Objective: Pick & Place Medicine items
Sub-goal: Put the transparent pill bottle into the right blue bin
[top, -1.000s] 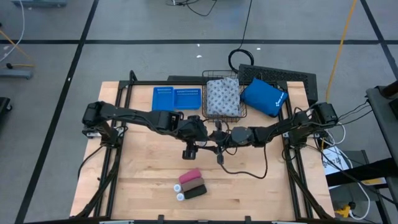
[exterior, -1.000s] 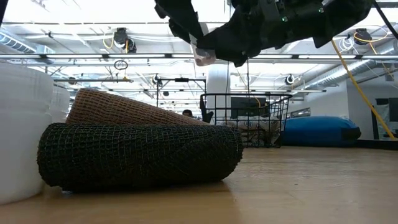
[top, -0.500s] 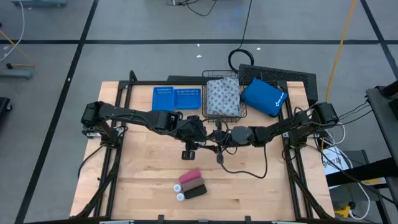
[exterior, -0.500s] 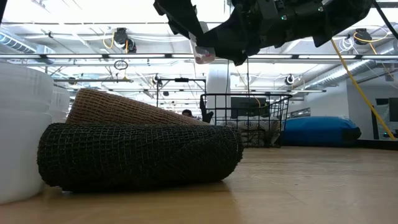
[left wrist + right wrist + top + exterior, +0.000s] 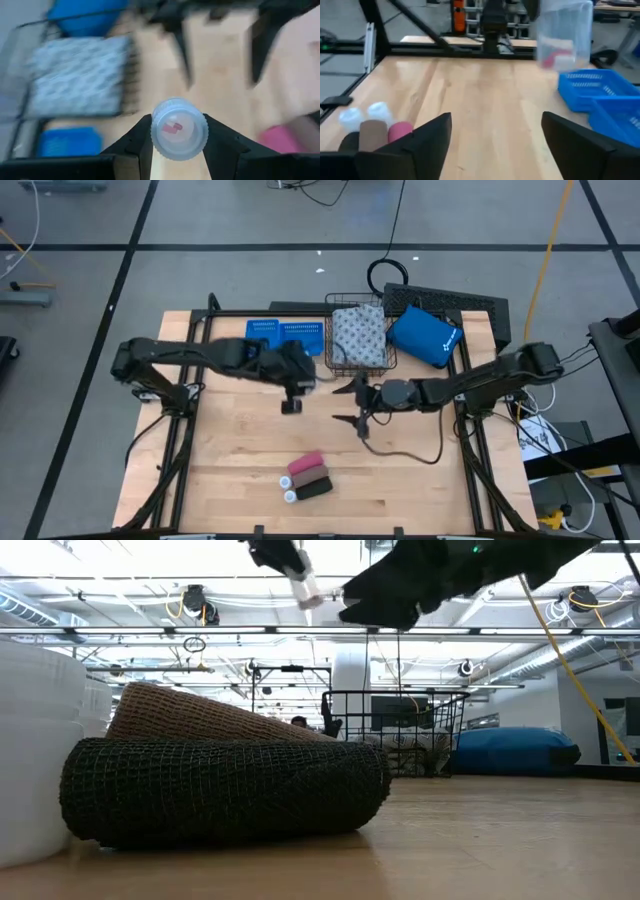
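High view: left gripper (image 5: 291, 406) hung over the table's (image 5: 420, 490) middle; right gripper (image 5: 352, 402) beside it, fingers spread, empty.
Left wrist view: left gripper clamped a bottle (image 5: 179, 128) between its fingers.
Low view: bottle held high above the table.

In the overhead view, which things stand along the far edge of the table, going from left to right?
Blue trays → wire basket holding the patterned soft pack → blue pouch.
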You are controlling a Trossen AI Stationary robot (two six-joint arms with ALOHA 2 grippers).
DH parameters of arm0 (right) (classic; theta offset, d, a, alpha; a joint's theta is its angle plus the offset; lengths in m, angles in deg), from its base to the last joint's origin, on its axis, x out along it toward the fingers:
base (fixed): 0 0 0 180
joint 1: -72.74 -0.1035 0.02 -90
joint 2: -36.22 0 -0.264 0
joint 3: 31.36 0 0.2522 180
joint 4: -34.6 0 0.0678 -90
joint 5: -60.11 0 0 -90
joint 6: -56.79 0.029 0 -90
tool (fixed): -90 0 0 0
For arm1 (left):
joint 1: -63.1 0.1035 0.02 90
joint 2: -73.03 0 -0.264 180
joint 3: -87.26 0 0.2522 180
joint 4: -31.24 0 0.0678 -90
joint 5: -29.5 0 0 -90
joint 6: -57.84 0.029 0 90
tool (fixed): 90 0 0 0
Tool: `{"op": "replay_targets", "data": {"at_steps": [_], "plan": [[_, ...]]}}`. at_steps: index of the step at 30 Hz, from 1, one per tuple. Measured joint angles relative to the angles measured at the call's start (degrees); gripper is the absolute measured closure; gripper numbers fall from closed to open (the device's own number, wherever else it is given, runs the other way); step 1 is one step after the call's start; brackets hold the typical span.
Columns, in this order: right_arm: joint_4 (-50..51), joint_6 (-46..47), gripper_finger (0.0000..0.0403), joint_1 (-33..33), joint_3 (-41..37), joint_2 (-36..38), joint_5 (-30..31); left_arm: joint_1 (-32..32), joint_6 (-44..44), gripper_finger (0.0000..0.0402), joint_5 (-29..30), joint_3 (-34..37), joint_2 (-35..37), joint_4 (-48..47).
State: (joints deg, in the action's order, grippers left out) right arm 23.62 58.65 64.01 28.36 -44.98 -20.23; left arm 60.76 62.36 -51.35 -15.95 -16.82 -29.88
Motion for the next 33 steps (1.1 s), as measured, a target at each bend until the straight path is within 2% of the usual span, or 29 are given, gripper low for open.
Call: {"op": "replay_targets", "data": {"at_steps": [2,5,11,16,26,33], "plan": [[3.4,0.6,0.0093,0.2,0.0,2.9,0.9,2.4,0.5,0.0265,3.2,0.0,1.7,-2.0],[6.3,0.7,0.0093,0.5,0.0,5.4,1.1,8.7,2.3,0.0265,4.1,0.0,3.0,-3.5],[7.4,0.4,0.0108,0.9,0.0,6.7,1.0,23.7,5.6,0.0265,-6.8,0.0,1.2,-3.0],[7.7,0.1,0.0115,1.9,0.0,6.2,0.9,32.5,5.7,0.0265,-13.5,0.0,-5.0,-1.4],[7.9,0.0,0.0117,4.6,0.0,6.1,0.8,36.1,6.3,0.0265,-15.0,0.0,-18.3,1.2],[8.0,0.2,0.0120,5.0,0.0,6.1,0.8,36.1,5.9,0.0265,-15.1,0.0,-23.6,5.0]]}}
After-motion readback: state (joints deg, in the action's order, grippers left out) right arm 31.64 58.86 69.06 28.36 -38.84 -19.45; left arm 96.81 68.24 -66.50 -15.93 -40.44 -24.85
